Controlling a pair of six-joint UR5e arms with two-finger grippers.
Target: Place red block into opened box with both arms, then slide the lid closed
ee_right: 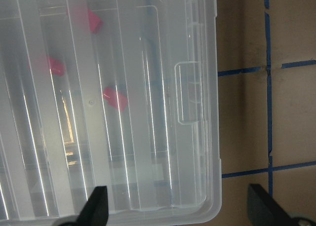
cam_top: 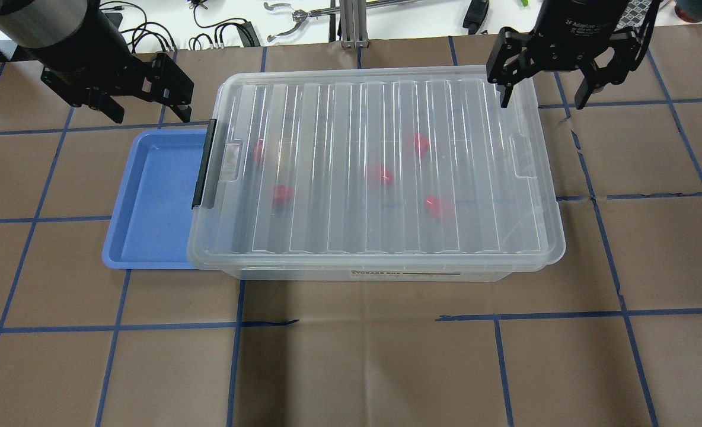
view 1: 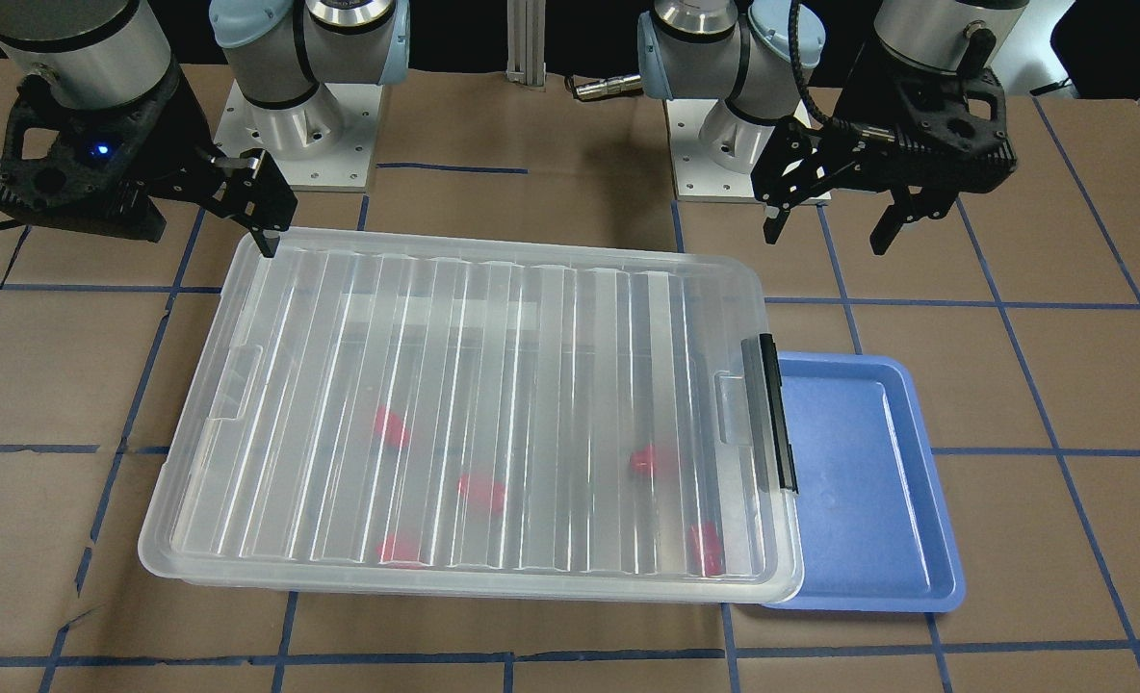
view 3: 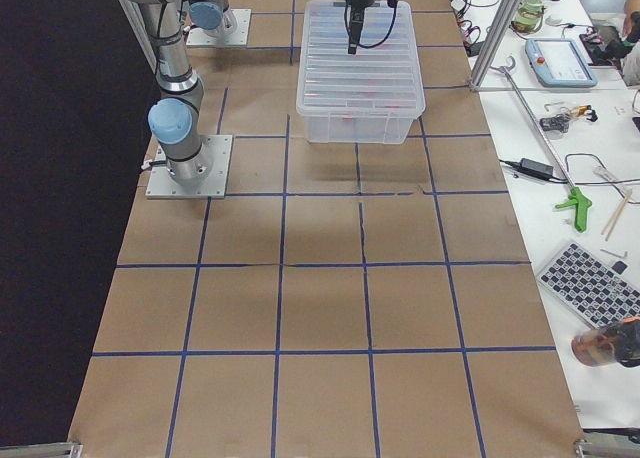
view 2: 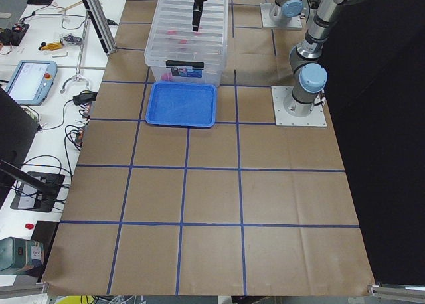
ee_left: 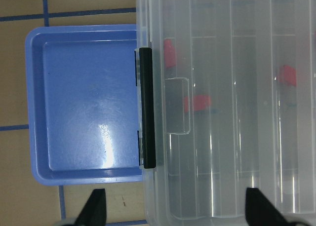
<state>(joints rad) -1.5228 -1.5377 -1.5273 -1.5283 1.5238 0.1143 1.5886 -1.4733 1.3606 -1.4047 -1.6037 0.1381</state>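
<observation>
The clear box [cam_top: 357, 274] sits mid-table with the ribbed translucent lid [cam_top: 339, 118] lying flat over its whole top. Several red blocks, such as red block [cam_top: 282, 194] and red block [view 1: 649, 460], show blurred through the lid, on the box floor. The black latch [cam_top: 204, 166] is at the box's left end. My left gripper [cam_top: 147, 107] hangs open over the table, high above the middle of that end, holding nothing. My right gripper [cam_top: 545, 98] is open too, high above the middle of the lid's right end. Both hold nothing.
An empty blue tray [cam_top: 155, 196] lies against the box's latch end, partly under the lid's overhang. Brown paper with blue tape lines covers the table. Both arm bases [view 1: 291, 144] stand on the box's near side. Tools and cables lie past the far edge.
</observation>
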